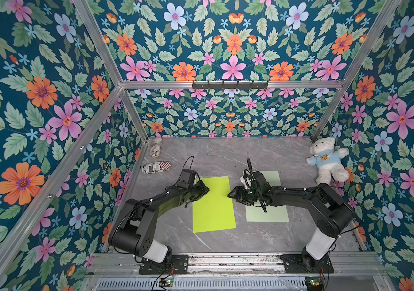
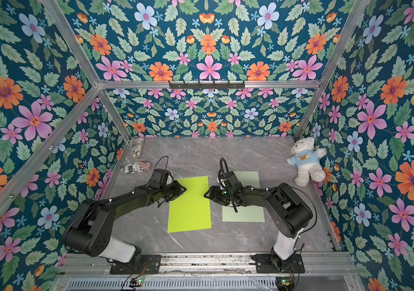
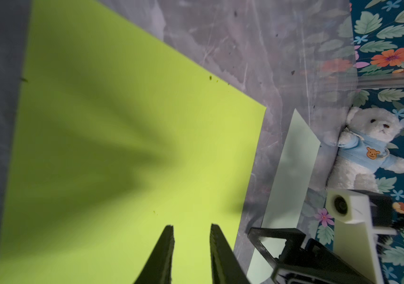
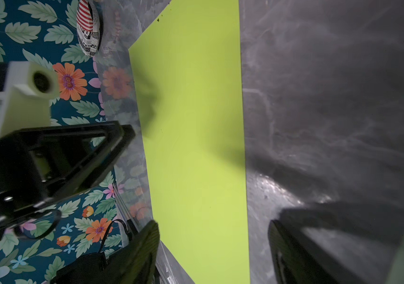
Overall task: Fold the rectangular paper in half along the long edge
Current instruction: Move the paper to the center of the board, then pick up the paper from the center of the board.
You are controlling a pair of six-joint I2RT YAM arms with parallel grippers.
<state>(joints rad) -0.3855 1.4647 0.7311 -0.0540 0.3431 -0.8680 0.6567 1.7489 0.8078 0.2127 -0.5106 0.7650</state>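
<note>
Left fingers (image 3: 164,255) slightly parted, empty — wrist view only; right gripper (image 4: 213,222) wide, empty.

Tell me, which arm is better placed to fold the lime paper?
Probably the right: the right gripper stands wide open at a long edge of the lime paper; the left gripper, barely open, hovers above it.

arms (image 1: 150,209) blk | lower links (image 1: 156,252) wht | cables (image 1: 249,163) blk | wrist cams (image 3: 343,205) wht
</note>
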